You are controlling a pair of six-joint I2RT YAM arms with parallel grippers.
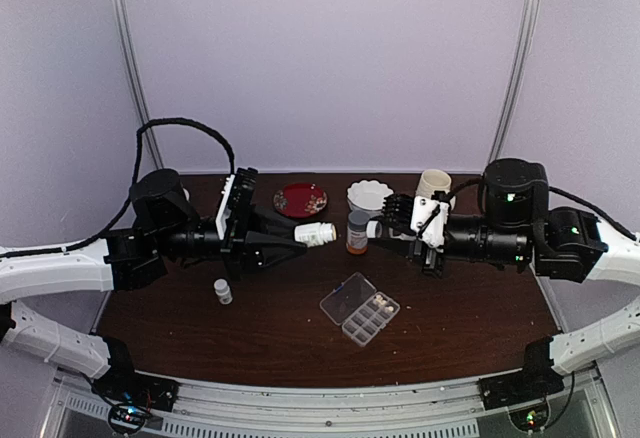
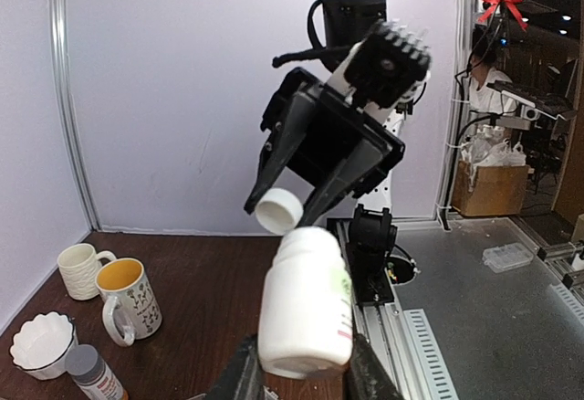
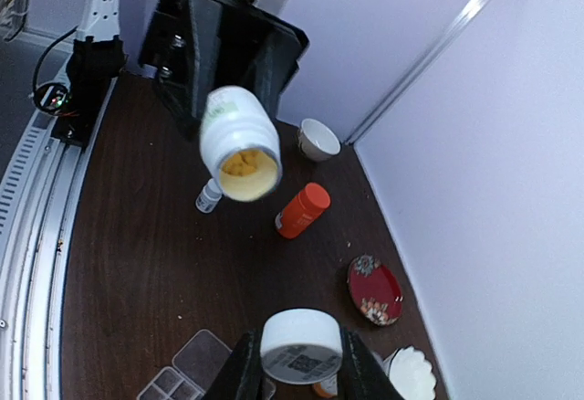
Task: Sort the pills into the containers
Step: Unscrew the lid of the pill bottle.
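The left gripper (image 2: 302, 350) is closed partway around a white bottle (image 2: 306, 309), its two fingers (image 2: 239, 374) pressed against the bottle's sides. It holds the bottle up off the table, beyond the organiser box (image 1: 359, 308) and to its left. The bottle lies roughly on its side, with its uncapped mouth facing the right gripper (image 3: 299, 356). The right wrist view looks straight into that mouth, where the tan-yellow pills (image 3: 243, 164) are heaped inside. The right gripper pinches the white cap (image 3: 300, 343) between its fingers with no gap showing on either side. It is also raised, beyond the organiser box and slightly to its right, just apart from the bottle's mouth. A grey-capped amber bottle (image 1: 357, 232) stands on the table beyond the box, roughly under the space between the two grippers. The box sits with its clear lid swung open to the left. Some of its compartments hold pale specks (too small in the top view to tell their colour). A small vial (image 1: 222, 291) stands well to the left of the box.
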